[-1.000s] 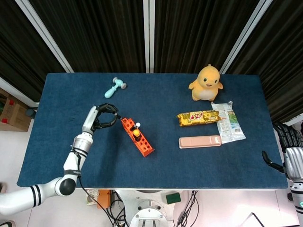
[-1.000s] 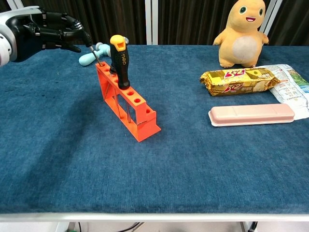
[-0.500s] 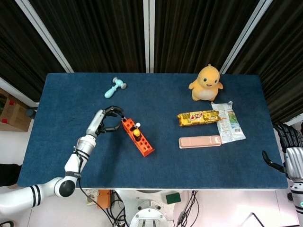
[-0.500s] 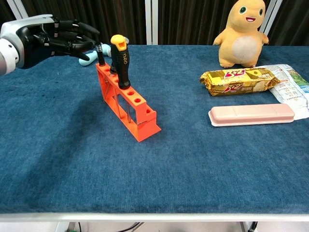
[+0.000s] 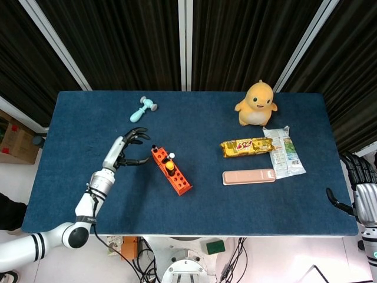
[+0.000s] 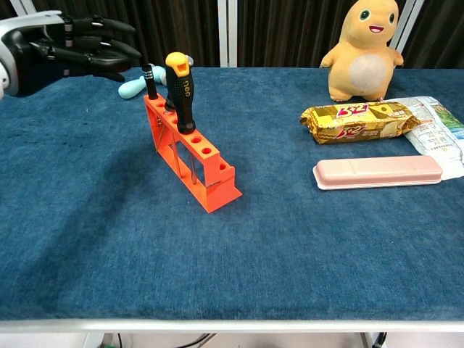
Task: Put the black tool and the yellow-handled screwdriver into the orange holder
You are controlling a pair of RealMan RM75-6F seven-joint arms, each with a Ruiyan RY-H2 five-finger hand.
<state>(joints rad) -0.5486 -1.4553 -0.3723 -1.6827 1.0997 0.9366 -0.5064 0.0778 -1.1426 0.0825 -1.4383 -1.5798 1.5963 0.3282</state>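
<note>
Chest view: three tools (image 6: 174, 87), one orange holder (image 6: 190, 156).

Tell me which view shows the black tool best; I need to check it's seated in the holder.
The chest view: the black tool stands upright in the orange holder's end slot, beside the yellow-handled screwdriver. The head view shows only its small dark top.

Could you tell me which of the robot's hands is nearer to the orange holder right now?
Left. The left hand hovers open just beside the orange holder, at the end with the tools. The right hand hangs off the table's right edge.
</note>
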